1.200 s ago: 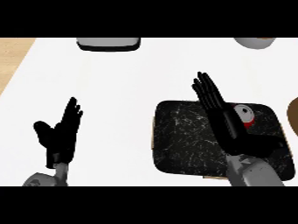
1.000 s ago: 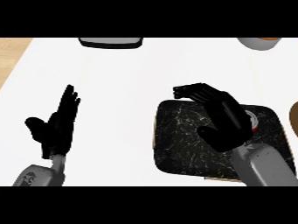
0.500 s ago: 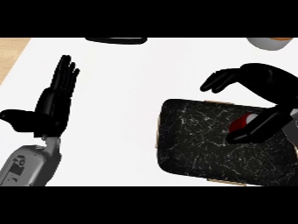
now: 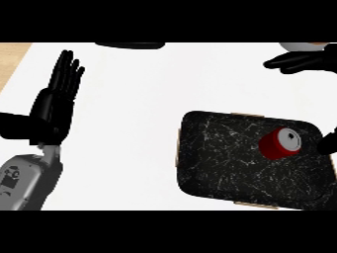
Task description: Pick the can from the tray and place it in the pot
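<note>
The red can with a silver top stands upright on the right part of the black marbled tray. My right hand comes in from the right edge, open and arched over the tray's far right corner. Its fingers hang well beyond the can. Its thumb points down just right of the can, a small gap between them. My left hand rests open at the left, fingers up. A dark sliver of a vessel, perhaps the pot, shows at the top edge.
A pale rounded vessel peeks in at the top right, partly behind my right fingers. The white worktop lies between the hands, with bare wood counter along its left side.
My right hand has swung right and spread wide, uncovering the can, which stays upright on the tray. The left hand shows larger and higher.
</note>
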Robot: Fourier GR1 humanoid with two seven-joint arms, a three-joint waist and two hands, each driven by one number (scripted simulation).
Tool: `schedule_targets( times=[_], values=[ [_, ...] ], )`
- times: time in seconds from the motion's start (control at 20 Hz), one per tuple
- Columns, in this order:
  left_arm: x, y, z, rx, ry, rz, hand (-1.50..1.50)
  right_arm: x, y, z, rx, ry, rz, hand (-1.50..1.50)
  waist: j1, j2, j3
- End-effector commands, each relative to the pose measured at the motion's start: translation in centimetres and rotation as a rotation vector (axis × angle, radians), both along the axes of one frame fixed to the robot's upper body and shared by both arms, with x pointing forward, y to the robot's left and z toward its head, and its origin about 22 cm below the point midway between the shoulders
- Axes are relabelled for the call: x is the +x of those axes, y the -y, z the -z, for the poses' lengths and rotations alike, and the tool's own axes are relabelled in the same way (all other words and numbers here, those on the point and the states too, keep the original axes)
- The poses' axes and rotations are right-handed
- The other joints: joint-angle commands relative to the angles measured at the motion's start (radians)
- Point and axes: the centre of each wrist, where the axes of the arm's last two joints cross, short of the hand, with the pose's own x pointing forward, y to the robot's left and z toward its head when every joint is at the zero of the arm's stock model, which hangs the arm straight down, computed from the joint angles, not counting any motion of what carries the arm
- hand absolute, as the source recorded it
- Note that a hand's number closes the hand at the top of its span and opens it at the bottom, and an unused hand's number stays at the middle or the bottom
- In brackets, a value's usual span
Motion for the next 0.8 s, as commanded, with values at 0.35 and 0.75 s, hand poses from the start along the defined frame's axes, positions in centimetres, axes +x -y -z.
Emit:
schedule_targets(
  times=[0.35, 0.75],
  values=[
    [1.2, -1.2, -0.7, -0.002, -0.009, -0.003, 0.0, -0.8, -0.7, -1.0, -0.311, 0.109, -0.268, -1.5, -0.017, -0.003, -0.003],
    [0.5, -1.1, -0.2, 0.009, -0.002, 0.004, 0.0, 0.3, 0.8, 4.3, -0.501, 0.13, -0.263, -1.5, -0.006, -0.016, -0.007]
  ],
)
